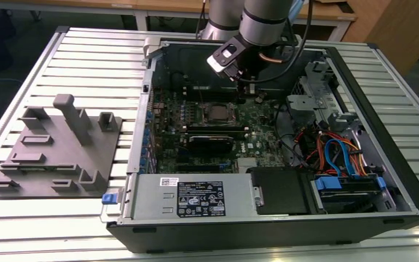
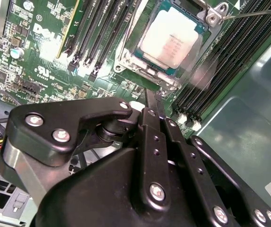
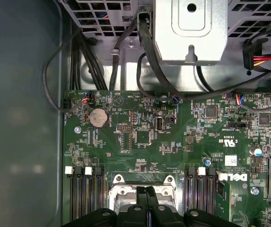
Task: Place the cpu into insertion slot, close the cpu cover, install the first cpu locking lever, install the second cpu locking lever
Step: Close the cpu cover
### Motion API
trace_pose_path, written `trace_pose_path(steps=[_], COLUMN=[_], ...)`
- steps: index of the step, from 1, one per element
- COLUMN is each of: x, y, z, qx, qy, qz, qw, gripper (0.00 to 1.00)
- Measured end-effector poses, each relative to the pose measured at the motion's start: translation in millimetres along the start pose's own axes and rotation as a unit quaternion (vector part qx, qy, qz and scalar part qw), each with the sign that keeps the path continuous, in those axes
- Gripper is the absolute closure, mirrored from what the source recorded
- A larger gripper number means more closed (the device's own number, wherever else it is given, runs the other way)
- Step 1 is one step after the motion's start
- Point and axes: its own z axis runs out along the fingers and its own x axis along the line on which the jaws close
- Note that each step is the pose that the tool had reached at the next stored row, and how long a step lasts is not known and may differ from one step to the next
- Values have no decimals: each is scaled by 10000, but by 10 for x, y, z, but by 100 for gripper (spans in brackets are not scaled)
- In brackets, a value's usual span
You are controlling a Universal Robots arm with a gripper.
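Resting flat in the insertion slot (image 2: 128, 59), the cpu (image 2: 170, 40) shows its pale silver top inside the metal rim. Whether the cpu cover is down cannot be told. Gripper (image 2: 153, 97): fingers clenched together, nothing between them, tips just beside the socket's edge. Locking lever (image 2: 253, 13): thin wire running off one socket corner. Handling note: probably a pushing step. Bear on frame or wire only, never on the chip top or the neighbouring memory slots (image 2: 102, 28). Press slowly along the hinge arc.

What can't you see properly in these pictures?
1. First wrist view: the tool hides most of the socket, and the edge cuts it off.
2. Second wrist view: the chip shows, but the picture's edge cuts its metal frame.
3. Exterior view: the socket is too small to tell if it's closed.
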Motion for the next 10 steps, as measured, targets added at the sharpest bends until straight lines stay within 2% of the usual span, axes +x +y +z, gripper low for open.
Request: trace_pose_path(steps=[10], x=[0], y=[-3], z=[0], qx=[0], qy=[0], qz=[0], qw=[10000], gripper=[90])
